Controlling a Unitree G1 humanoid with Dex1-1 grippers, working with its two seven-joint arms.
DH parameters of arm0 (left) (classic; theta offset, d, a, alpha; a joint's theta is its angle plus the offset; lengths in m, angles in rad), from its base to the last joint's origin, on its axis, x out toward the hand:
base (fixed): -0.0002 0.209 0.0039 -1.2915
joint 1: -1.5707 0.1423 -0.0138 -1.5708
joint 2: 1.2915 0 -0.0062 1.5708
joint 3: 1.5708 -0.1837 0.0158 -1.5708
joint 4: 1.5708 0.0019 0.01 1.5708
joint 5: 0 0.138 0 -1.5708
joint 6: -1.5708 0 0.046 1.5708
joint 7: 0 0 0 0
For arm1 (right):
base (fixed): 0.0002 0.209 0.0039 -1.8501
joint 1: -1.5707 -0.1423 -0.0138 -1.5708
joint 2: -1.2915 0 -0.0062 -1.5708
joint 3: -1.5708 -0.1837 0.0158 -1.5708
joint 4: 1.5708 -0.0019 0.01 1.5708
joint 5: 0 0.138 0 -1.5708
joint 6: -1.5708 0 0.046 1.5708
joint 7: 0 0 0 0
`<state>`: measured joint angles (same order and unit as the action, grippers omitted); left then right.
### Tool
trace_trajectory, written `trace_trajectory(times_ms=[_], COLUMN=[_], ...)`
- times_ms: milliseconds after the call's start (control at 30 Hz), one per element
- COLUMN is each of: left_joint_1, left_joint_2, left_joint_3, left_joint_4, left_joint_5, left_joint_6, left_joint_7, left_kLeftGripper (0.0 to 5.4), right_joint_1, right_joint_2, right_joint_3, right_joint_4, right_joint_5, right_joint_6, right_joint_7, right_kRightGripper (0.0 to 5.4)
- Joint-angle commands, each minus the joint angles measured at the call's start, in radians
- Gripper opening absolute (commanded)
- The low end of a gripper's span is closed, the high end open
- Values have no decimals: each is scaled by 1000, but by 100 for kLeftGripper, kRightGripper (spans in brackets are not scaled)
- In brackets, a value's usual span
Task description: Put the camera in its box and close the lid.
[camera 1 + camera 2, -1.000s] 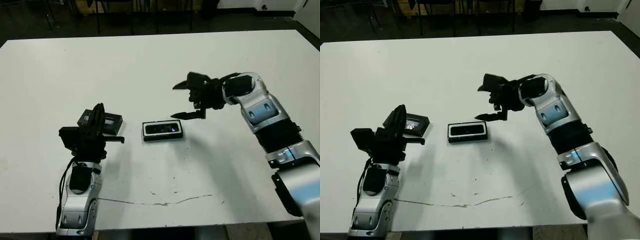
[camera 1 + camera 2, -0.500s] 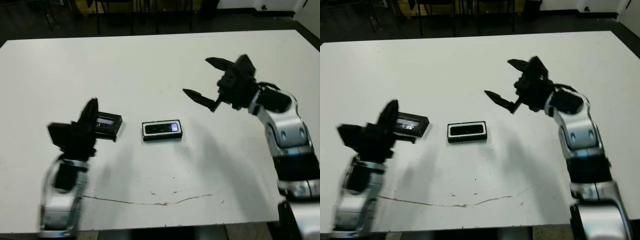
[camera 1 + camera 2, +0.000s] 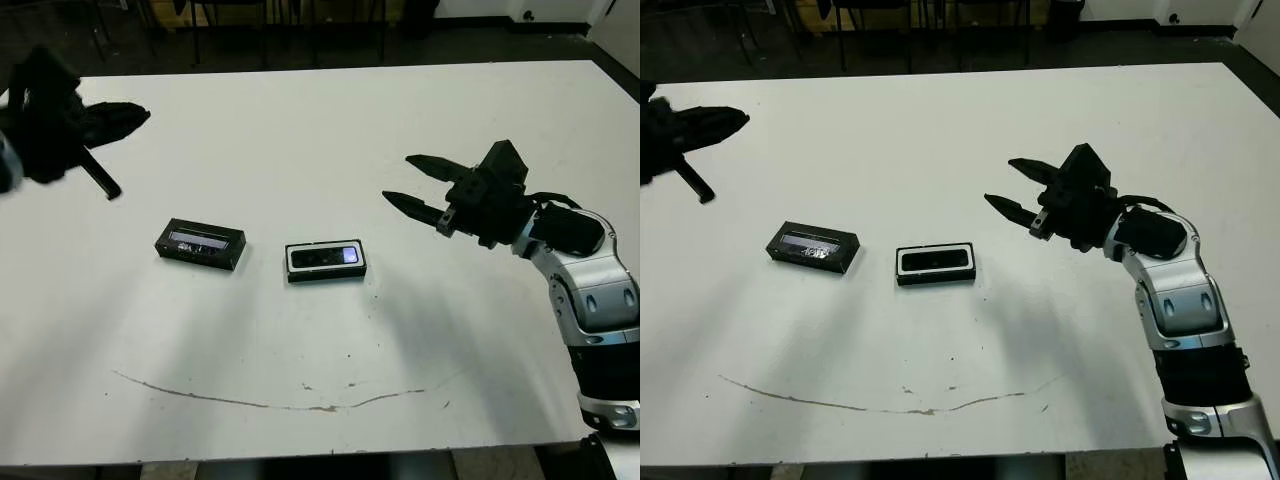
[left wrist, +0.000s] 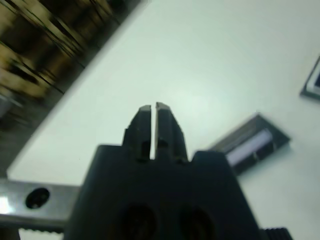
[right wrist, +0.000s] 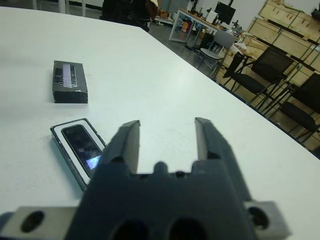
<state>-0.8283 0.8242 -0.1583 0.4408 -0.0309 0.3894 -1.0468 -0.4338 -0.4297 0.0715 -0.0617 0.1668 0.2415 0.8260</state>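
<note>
- Closing, my right gripper (image 3: 412, 180) holds nothing, at 3 o'clock of the box (image 3: 325, 261).
- My left gripper (image 4: 154, 109) is pinched together, empty, raised at 10 o'clock.
- Camera (image 3: 326, 257) lies inside the box; lid (image 3: 200, 243) sits at its 9 o'clock, apart.

Left hand (image 3: 95, 140) raised, fingers pressed together, right hand (image 3: 412, 182) closing

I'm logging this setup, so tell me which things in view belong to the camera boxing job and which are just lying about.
Part of the job:
camera, lying in the box
lid, off, on the table beside the box

Just there:
thin scratch line on the table
chairs and crates beyond the table
</note>
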Motion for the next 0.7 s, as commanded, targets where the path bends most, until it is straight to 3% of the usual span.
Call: trace_trajectory(times_ms=[33,233,433,567,700], left_joint_1=[-150,-205,-207,-196,-173], left_joint_2=[-87,-230,-287,-293,-296], left_joint_3=[-150,-177,-202,-164,-153], left_joint_4=[323,575,671,703,704], left_joint_5=[132,184,236,228,244], left_joint_6=[9,-86,-157,-189,-254], left_joint_7=[-83,-73,-118,-96,-41], left_kLeftGripper=[0,0,0,0,0], right_joint_1=[14,39,57,56,52], right_joint_2=[-24,-25,-33,-47,-44], right_joint_3=[22,18,8,25,31], right_joint_4=[-15,-43,-70,-64,-52], right_joint_5=[6,23,32,4,25], right_joint_6=[21,21,40,8,29], right_joint_7=[18,11,-6,-4,4], right_kRightGripper=[111,2,2,2,2])
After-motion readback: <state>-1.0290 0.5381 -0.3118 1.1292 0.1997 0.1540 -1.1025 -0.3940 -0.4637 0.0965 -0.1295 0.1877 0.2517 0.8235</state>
